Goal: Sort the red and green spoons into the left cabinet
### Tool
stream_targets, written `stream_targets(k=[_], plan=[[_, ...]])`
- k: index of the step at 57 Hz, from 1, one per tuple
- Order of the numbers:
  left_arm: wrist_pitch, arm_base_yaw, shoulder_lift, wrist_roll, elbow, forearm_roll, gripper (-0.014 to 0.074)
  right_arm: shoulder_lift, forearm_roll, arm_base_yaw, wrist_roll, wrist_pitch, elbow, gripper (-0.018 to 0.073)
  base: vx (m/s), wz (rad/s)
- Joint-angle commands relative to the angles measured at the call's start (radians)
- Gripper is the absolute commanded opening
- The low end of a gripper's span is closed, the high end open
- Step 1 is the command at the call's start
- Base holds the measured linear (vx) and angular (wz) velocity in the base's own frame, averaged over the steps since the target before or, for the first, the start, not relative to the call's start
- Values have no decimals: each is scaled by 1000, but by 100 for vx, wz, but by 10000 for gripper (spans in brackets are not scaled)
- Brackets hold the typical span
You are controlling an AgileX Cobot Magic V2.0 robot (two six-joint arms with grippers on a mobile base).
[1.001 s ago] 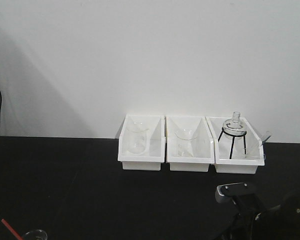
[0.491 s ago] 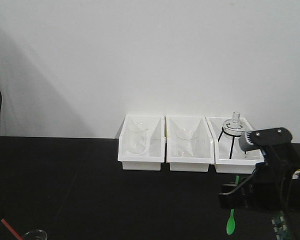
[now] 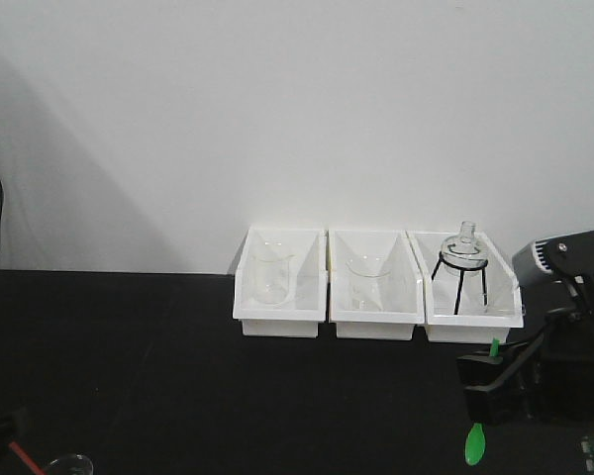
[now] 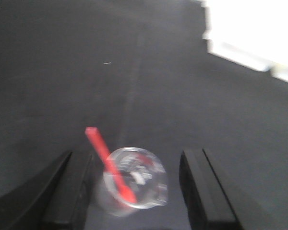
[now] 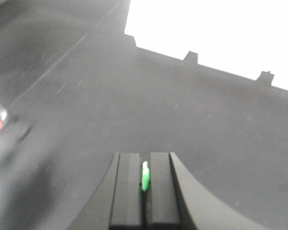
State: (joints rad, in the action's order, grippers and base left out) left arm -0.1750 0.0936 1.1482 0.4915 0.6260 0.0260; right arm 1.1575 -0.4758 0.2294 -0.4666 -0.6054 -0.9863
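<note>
So the right gripper [image 5: 144, 156] first: its two fingers [image 5: 129, 191] are squeezed in on the green spoon [image 5: 145, 176], handle pinched between the pads, so only a thin green sliver shows in the gap from the wrist view. From the front, the spoon hangs almost straight down below the jaws, bowl at the bottom and a bit of handle poking out the top. It's up off the black table [image 3: 129, 376], in the air in front of the rightmost of the white bins [image 3: 455, 332]. My guess is it's gripped on the handle because that's the only part thin enough to pinch cleanly, and a dangling bowl can be set down on a shelf without the fingers bumping anything.

Over on the left gripper [image 4: 130, 154], the fingers [image 4: 197, 187] are spread wide with nothing clamped. They straddle a small glass beaker [image 4: 134, 179] with the red spoon [image 4: 108, 163] standing tilted in it, handle leaning up and to the left in the wrist view. Looks lined up for a grab at that handle. The view's blurry, so I can't tell how close the pads are to the glass.

Looks-wise, the green one is bright plastic with a skinny handle and a small oval bowl. The red one is bright red with a flat, squared-off handle end, and its bowl is down in the beaker and hard to make out.

The left cabinet isn't in any view, so neither spoon is home yet.
</note>
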Motion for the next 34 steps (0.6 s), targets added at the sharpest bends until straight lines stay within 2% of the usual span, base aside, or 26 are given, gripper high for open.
stream_targets(k=[1,13,34], plan=[[82,-26,-1,12,36,3,506,-24,-12,-2,-4,40,-34,-4,0,0],[106,-27,67,10,36,3,506,-24,-11,-2,-4,48,-34,-4,0,0],[234,-25,198,10,37,-5,506,-24,-11,-2,-4,49,-34,-4,0,0]])
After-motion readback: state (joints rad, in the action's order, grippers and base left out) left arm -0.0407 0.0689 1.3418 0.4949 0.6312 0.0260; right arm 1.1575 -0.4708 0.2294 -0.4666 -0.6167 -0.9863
